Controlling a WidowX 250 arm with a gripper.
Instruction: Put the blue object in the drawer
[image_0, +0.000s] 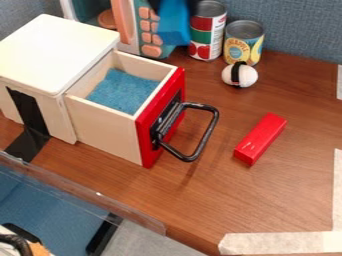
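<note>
At the top edge, left of the red-and-green can, a blue object (174, 25) shows; the gripper is out of view above it. It is shut on that object, which hangs in front of the toy microwave. Upper left, the drawer (105, 131) of the white cabinet stands pulled out, with a red front and a black loop handle (212, 122). A blue lining (123, 91) covers the drawer's floor. The blue object is behind and above the drawer, apart from it.
Two cans (208, 31) stand at the back beside the microwave (127, 25). A white ball with a black band (239, 75) sits before them. A red block (260, 139) lies right of the handle. Clear plastic edging (80, 189) runs along the lower left.
</note>
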